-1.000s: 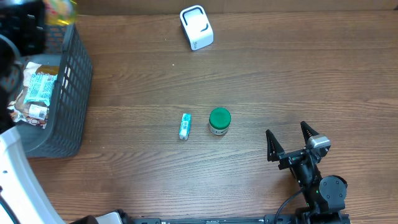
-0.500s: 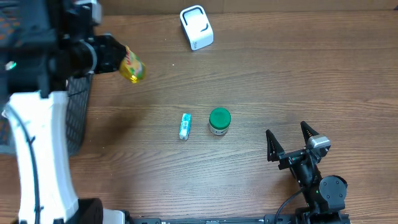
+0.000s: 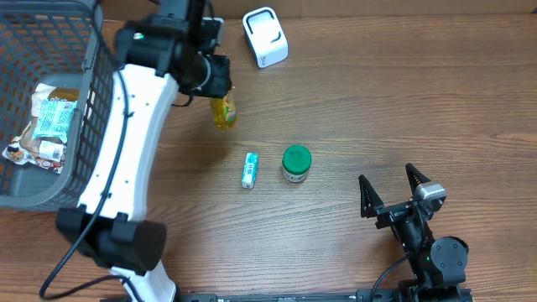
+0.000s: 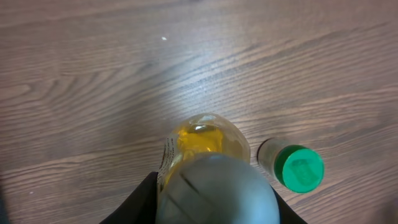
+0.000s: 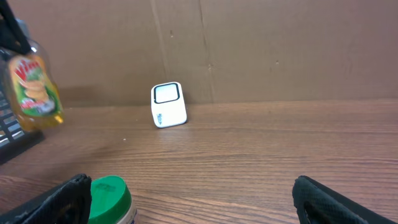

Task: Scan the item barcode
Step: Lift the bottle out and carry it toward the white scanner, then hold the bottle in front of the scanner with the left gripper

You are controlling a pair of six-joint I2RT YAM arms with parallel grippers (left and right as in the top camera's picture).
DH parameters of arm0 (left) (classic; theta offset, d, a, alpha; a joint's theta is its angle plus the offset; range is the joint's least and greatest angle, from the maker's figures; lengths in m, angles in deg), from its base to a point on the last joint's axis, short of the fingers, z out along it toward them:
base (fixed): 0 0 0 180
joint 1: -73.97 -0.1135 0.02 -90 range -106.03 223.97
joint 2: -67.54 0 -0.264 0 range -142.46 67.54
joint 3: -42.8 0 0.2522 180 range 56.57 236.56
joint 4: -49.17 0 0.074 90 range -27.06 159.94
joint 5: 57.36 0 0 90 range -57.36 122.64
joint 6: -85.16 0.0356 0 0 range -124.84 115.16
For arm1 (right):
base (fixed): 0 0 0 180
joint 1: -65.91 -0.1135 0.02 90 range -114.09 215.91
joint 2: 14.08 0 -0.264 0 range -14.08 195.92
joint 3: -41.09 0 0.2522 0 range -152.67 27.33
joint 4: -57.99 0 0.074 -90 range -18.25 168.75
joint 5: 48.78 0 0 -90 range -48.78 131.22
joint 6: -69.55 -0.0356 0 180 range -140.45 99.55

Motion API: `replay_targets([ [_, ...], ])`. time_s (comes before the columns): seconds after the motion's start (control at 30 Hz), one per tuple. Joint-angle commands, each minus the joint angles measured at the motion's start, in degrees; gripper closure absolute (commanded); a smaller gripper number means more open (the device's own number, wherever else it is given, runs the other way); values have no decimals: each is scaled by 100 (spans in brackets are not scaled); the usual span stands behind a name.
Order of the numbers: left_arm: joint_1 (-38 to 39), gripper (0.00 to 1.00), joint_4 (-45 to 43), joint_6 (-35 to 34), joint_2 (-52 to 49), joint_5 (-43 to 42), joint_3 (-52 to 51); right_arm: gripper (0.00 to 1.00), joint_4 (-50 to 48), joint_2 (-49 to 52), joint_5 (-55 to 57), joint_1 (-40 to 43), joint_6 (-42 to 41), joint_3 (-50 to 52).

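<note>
Swung across w/ the arm, bottle [image 3: 224,109] now hangs near the scanner [image 3: 265,37], on its left, off the worktop [image 3: 377,101], left gripper [image 3: 220,86] clamped on its top. Liquid-filled plastic, prob slick; I'd keep that hold; right gripper [image 3: 393,195] spread open.

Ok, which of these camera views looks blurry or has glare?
Left wrist view: the bottle fills the bottom, its near end a soft grey blur, and a pale sheen of glare lies on the table. Right wrist view: the white scanner is in focus, no glare. Overhead view: evenly lit, crisp except for the moving left arm and bottle, which are blurred.
</note>
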Motion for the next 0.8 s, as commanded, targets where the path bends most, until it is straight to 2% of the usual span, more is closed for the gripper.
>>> replay_targets([
  [0.0,146,78,-127,-356,-208,354,87,0,-28,-46,31,26,4,61],
  [0.23,367,76,-365,-761,-170,1027,83,0,-28,-46,33,26,4,61],
  [0.43,568,76,-7,-813,103,1362,83,0,-28,-46,31,26,4,61],
  [0.63,925,77,66,-953,664,1631,0,0,-28,-46,33,26,4,61],
  [0.77,1128,77,-205,-1088,1285,1930,-540,0,-28,-46,33,26,4,61],
])
